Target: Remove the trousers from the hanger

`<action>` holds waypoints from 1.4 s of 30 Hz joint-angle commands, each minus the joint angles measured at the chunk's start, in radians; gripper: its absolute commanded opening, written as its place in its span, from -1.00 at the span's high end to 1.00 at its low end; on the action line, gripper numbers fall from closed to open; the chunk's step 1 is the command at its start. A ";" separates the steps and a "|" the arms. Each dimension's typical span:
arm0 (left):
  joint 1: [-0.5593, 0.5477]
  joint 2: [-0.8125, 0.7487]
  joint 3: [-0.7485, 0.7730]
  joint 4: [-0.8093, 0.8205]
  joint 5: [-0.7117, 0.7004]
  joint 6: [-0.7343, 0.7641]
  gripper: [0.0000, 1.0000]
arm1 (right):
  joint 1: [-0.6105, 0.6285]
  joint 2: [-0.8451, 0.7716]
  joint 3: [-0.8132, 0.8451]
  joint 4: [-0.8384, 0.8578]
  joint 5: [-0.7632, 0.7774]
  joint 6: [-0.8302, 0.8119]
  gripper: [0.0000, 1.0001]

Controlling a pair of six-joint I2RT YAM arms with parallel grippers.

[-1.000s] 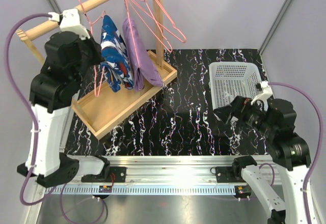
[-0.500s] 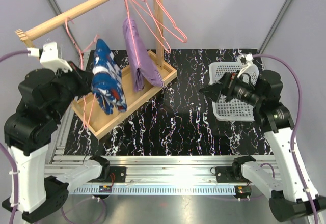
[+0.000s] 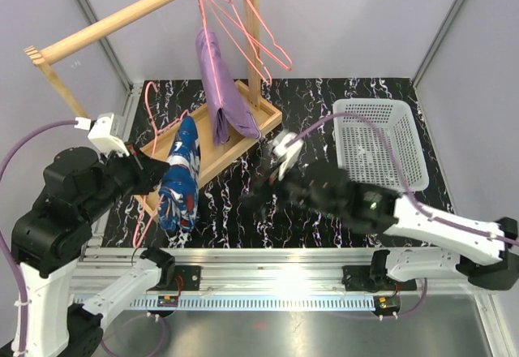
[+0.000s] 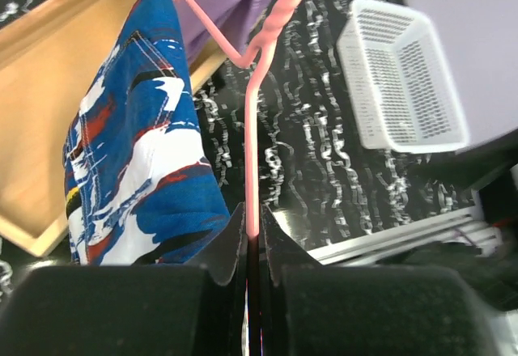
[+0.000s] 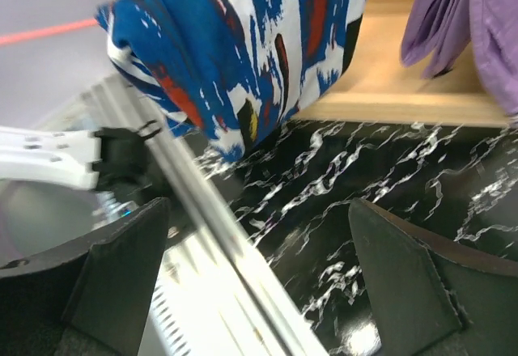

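Note:
My left gripper [image 3: 151, 175] is shut on the wire of a pink hanger [image 4: 251, 154], off the rail and high over the table's left front. The dark blue shorts [image 3: 180, 182] with white and red splashes hang folded over that hanger; they also show in the left wrist view [image 4: 137, 170]. The lilac shorts [image 3: 219, 89] hang from another pink hanger on the wooden rail [image 3: 122, 20]. My right gripper [image 3: 251, 200] is open and empty, a short way right of the blue shorts [image 5: 243, 40], which fill the top of its view; its jaws stand wide apart [image 5: 267, 267].
A wooden tray [image 3: 190, 180] forms the rack's base under the rail. Empty pink hangers [image 3: 251, 24] hang at the rail's right end by the upright post. A white basket [image 3: 381, 142] stands at the right. The metal base rail [image 3: 268, 260] runs along the near edge.
My left gripper has carried the hanger with the blue shorts off the rail, down and toward the front. My right arm has swung from the basket leftward to the table's middle.

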 commanded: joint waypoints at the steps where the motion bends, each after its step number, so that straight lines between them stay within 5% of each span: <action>1: -0.002 -0.033 0.081 0.253 0.084 -0.050 1.00 | 0.195 0.065 -0.066 0.329 0.484 -0.116 -0.99; 7: 0.000 -0.005 0.167 0.296 0.121 -0.140 1.00 | 0.383 0.286 -0.071 0.643 0.738 -0.317 -0.99; 15: 0.027 0.128 0.506 0.242 0.133 -0.191 1.00 | 0.383 0.441 -0.023 0.719 0.816 -0.345 -0.99; 20: 0.053 0.165 0.569 0.272 0.144 -0.258 1.00 | 0.364 0.469 -0.060 0.781 0.849 -0.348 -0.99; 36: 0.102 0.182 0.600 0.322 0.060 -0.352 1.00 | 0.294 0.455 -0.086 0.783 0.419 -0.173 -0.99; 42: 0.104 0.142 0.552 0.368 0.064 -0.389 1.00 | 0.288 0.527 -0.048 0.843 0.468 -0.230 -0.99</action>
